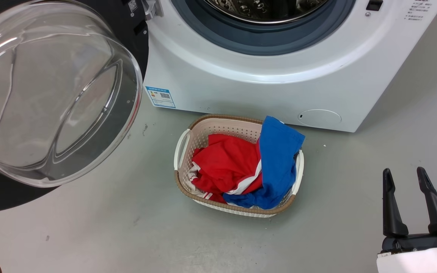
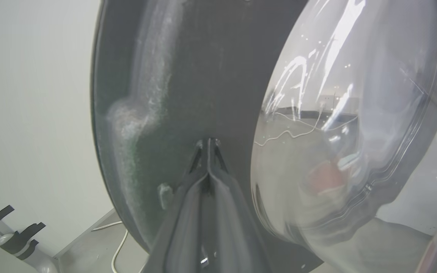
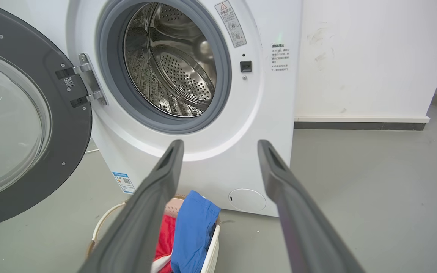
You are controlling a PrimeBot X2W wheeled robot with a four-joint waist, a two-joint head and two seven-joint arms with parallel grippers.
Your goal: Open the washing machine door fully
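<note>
The washing machine door (image 1: 51,94) stands swung out to the left of the white machine (image 1: 241,87), its clear glass bowl bulging toward me inside a black ring. In the right wrist view the door (image 3: 70,125) hangs on its metal hinge (image 3: 87,79) beside the bare steel drum (image 3: 173,64). My left gripper (image 2: 208,143) is shut, nothing between its fingers, tips at the door's dark inner ring (image 2: 188,76) just left of the glass bowl (image 2: 347,132). My right gripper (image 1: 404,176) hangs open at the lower right, away from the machine, with its open fingers (image 3: 165,167) framing the machine's front.
A beige basket (image 1: 182,151) with red and blue clothes sits on the grey floor in front of the machine. A small round white flap (image 1: 319,117) is low on the machine's front. A white wall (image 3: 355,57) rises right of the machine. A white cable (image 2: 120,246) lies on the floor.
</note>
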